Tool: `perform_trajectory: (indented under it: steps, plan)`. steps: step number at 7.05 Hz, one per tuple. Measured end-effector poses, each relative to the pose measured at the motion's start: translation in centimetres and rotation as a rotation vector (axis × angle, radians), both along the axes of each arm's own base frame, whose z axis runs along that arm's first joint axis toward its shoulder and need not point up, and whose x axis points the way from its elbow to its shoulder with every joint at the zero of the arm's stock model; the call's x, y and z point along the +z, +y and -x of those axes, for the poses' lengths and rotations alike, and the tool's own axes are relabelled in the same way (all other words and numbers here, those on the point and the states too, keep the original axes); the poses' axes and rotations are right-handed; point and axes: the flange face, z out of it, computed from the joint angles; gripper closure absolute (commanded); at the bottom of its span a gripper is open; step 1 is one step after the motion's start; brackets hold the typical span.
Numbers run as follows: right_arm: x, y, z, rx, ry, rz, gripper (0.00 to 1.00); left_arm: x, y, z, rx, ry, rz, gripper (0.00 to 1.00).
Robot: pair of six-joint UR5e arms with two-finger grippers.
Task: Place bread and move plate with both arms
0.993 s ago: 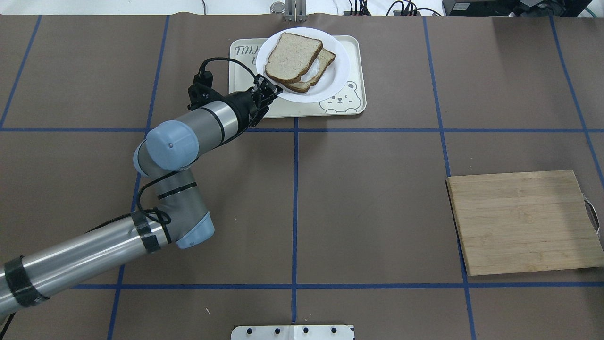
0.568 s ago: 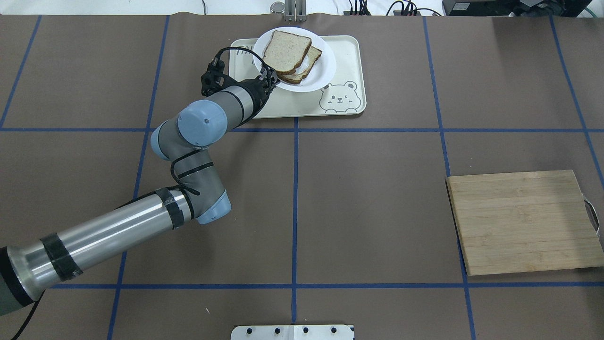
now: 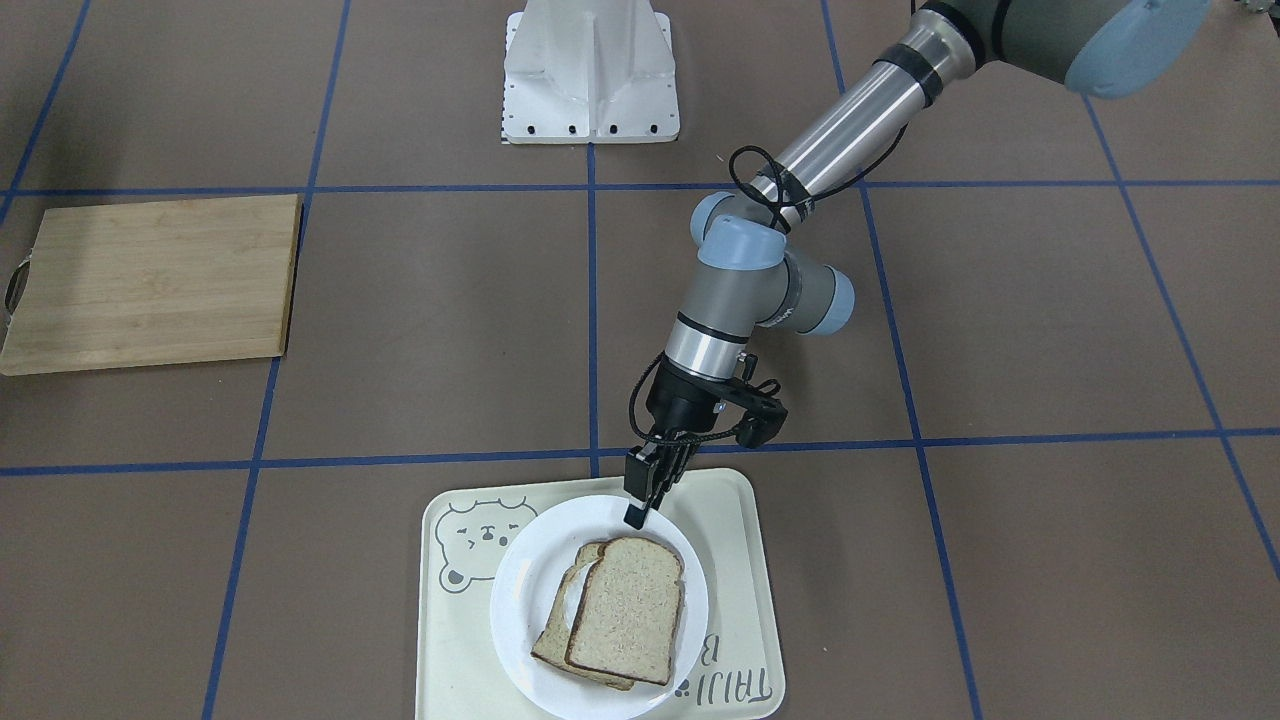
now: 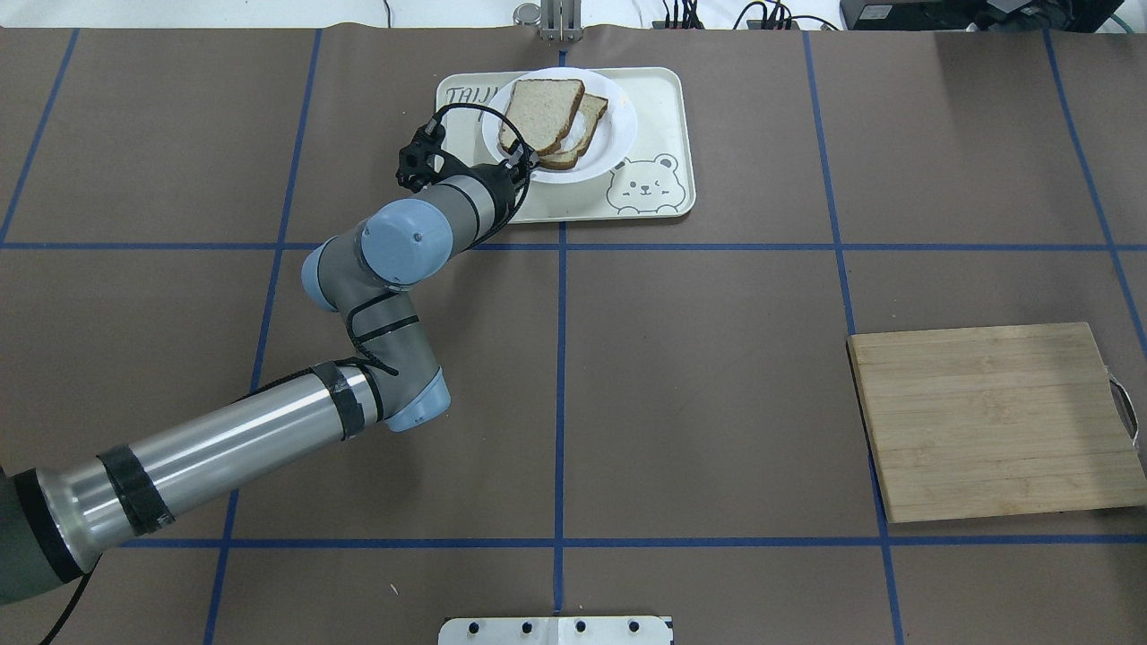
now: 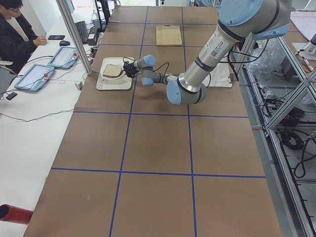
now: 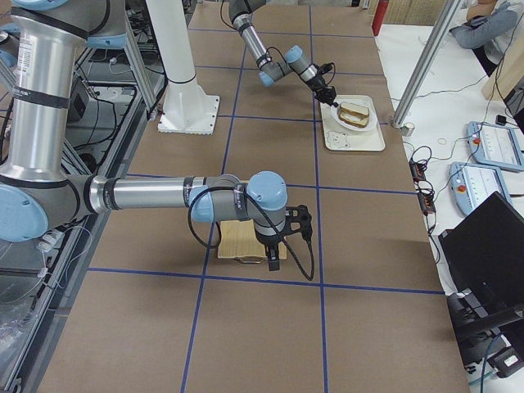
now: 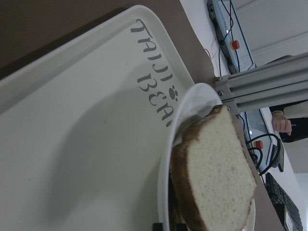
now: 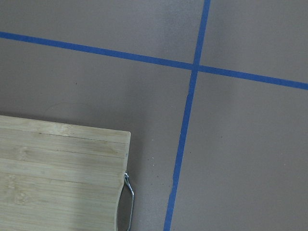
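Observation:
The white plate (image 4: 618, 125) is over the cream bear tray (image 4: 659, 107) at the table's far side. On it the plain bread (image 4: 540, 103) lies on top of a second slice (image 4: 590, 121) with some white showing between them. My left gripper (image 4: 518, 164) is starting to open at the plate's near-left rim; in the front view it (image 3: 636, 515) is at the plate (image 3: 520, 590) beside the bread (image 3: 628, 610). The left wrist view shows the plate rim (image 7: 185, 110), the bread (image 7: 221, 178) and the tray (image 7: 72, 144). My right gripper (image 6: 273, 262) hovers by the cutting board; it is open.
A wooden cutting board (image 4: 995, 421) with a metal handle lies at the right, also in the right wrist view (image 8: 57, 178). The white pedestal (image 3: 588, 70) stands at the robot's edge. An operator (image 5: 15, 34) sits beyond the far side.
My left arm has stretched forward and carried the plate down and toward the tray's far left. The plate looks smaller, so it is lower. The grip has started to open.

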Motion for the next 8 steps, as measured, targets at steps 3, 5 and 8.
perform_trajectory:
  steps: [3,5,8]
  plan:
    - [0.1,0.1,0.0,0.0,0.001,0.001,0.0,-0.1,3.4,3.5,0.146,-0.149,-0.134,0.01]
    - [0.2,0.2,-0.3,0.005,0.004,0.005,0.0,-2.1,5.5,8.4,0.286,-0.296,-0.191,0.01]
    - [0.6,0.7,-0.9,0.02,0.006,0.018,0.0,-1.3,6.8,20.4,0.517,-0.748,-0.37,0.01]
